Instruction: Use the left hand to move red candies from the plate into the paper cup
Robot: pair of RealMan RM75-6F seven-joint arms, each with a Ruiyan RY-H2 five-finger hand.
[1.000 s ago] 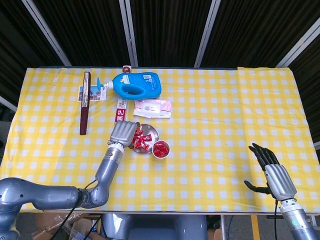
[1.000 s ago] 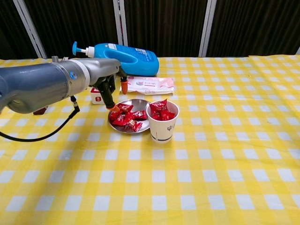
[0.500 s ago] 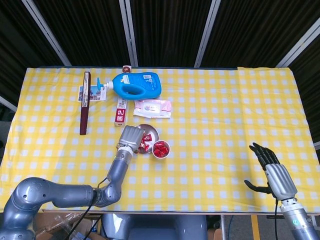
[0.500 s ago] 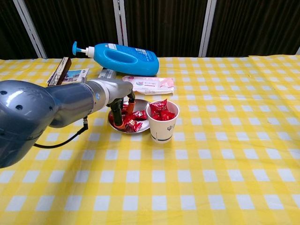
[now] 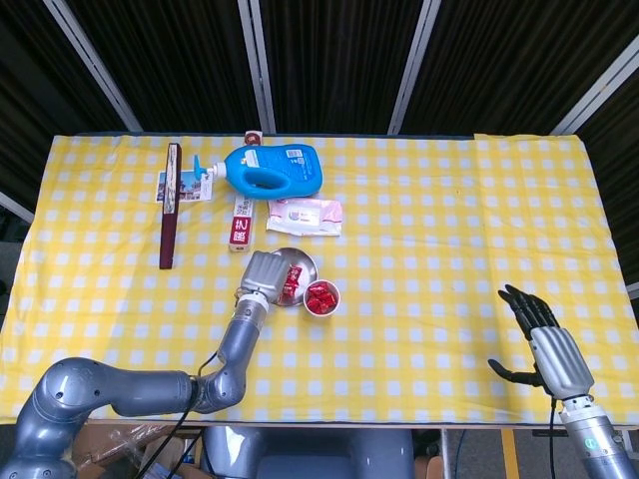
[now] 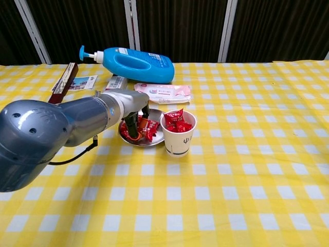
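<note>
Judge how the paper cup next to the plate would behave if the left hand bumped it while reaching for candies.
The paper cup looks tall, narrow-based and thin-walled, so it would probably slide or tip easily. The red candies heaped to its rim add little weight and might spill. It stands right beside the plate where the left hand works, so contact seems plausible.

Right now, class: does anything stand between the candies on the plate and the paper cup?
Nothing visible does. The paper cup stands right beside the plate, and the left robot hand is already over the red candies.

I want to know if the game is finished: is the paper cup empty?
No, the paper cup already has red candies piled up to its rim in the chest view.
</note>
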